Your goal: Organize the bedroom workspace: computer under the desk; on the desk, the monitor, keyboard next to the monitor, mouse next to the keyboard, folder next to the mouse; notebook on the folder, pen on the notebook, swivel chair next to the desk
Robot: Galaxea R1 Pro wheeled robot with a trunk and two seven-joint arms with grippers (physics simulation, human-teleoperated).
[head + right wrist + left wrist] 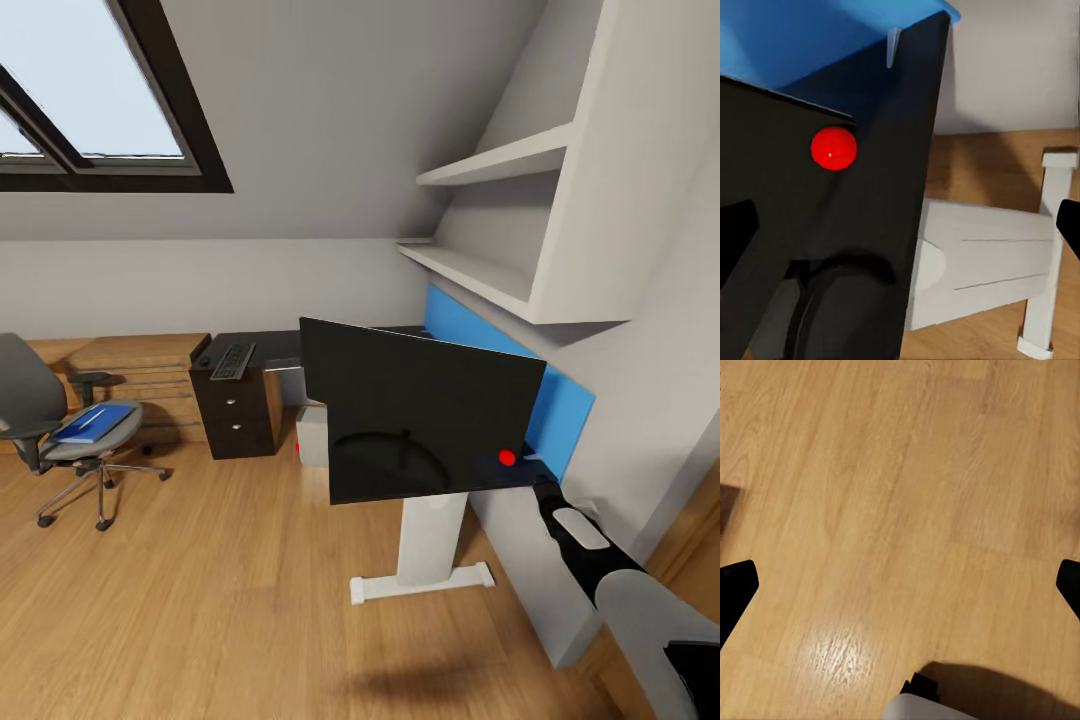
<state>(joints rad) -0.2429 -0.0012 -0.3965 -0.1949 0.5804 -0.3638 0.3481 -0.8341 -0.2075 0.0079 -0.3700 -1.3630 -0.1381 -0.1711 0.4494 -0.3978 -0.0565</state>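
On the glossy black tabletop [400,330] just right of the centre of the head view stands the monitor [420,415], screen toward the camera, its red light low at the right corner; that step looks done. Part of the computer [312,435] shows at the tabletop's far end, apparently beneath it. Everything else seems left: the keyboard [233,361] lies on the black drawer cabinet [240,410] at ten o'clock, and the folder [93,423] rests on the swivel chair [60,430] at nine o'clock, well apart from the tabletop. Notebook, pen and mouse I cannot make out. The right claw [900,221] is spread beside the monitor's corner; the left claw [900,585] is spread over bare floor [900,495].
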